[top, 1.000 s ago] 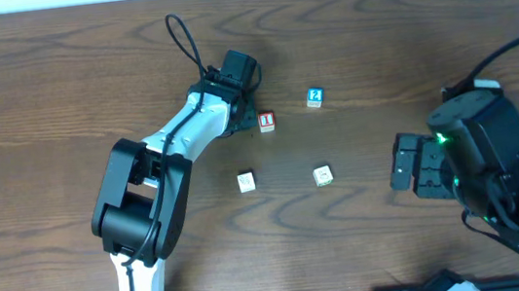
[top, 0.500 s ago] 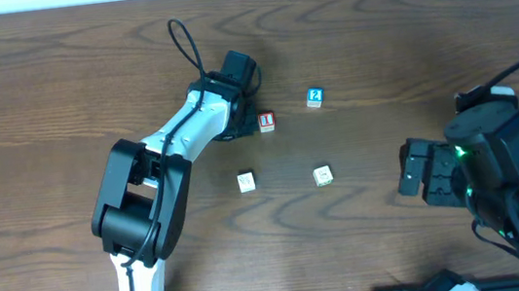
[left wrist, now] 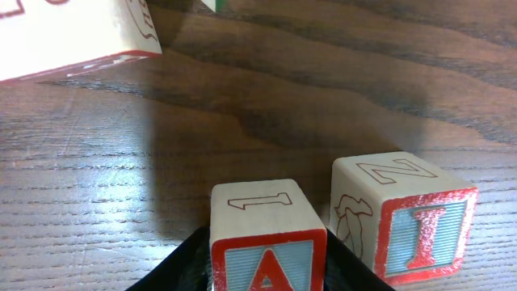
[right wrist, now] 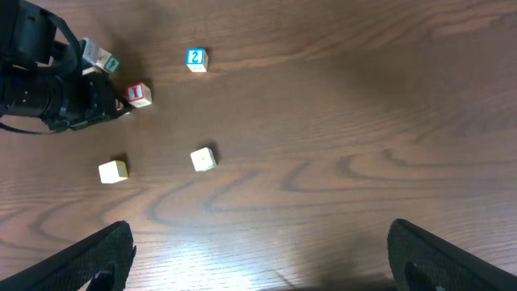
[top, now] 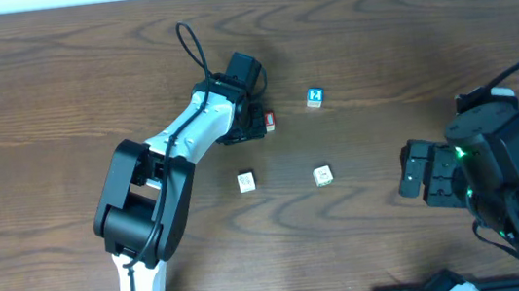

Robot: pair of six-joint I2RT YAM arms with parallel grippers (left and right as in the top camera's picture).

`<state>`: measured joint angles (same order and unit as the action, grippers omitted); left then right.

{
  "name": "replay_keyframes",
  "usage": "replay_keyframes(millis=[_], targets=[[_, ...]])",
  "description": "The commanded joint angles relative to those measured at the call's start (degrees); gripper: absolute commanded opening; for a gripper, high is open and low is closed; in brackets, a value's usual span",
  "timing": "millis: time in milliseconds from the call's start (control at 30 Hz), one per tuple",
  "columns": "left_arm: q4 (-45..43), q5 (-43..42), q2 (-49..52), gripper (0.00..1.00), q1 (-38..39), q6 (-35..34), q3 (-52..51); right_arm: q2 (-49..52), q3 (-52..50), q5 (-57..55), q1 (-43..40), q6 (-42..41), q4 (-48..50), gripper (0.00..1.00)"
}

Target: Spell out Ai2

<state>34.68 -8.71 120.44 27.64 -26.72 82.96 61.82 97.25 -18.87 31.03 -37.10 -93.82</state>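
Seen from the left wrist, the cube with a red "A" (left wrist: 266, 242) sits between my left gripper's (left wrist: 268, 279) black fingers, which lie close against both its sides. The cube with a red "I" (left wrist: 404, 214) stands right beside it, on its right, a narrow gap between them. From overhead the left gripper (top: 259, 121) hides the A cube and only a red edge of the I cube (top: 269, 120) shows. The cube with a blue "2" (top: 314, 97) stands apart to the right. My right gripper (top: 417, 172) hangs open over bare wood at the right.
Two pale cubes (top: 246, 181) (top: 323, 174) lie nearer the front. A cube with a green mark (right wrist: 101, 58) sits beside the left arm, and another pale cube (left wrist: 73, 32) fills the upper left of the left wrist view. The table (top: 404, 41) is dark wood.
The left gripper has shifted slightly right, now covering most of the I cube from overhead. The right arm drew back to the right a second ago and has since held still.
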Motion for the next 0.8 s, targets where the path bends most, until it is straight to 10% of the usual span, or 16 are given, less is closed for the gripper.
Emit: replay_keyframes(millis=[0, 767], targets=[[0.7, 2.1, 1.8, 0.41, 0.1, 0.4, -0.7, -0.1, 0.6, -0.2, -0.4, -1.0, -0.2, 0.99], [4.3, 4.8, 1.7, 0.36, -1.9, 3.0, 4.0, -0.1, 0.6, -0.2, -0.4, -1.0, -0.3, 0.99]])
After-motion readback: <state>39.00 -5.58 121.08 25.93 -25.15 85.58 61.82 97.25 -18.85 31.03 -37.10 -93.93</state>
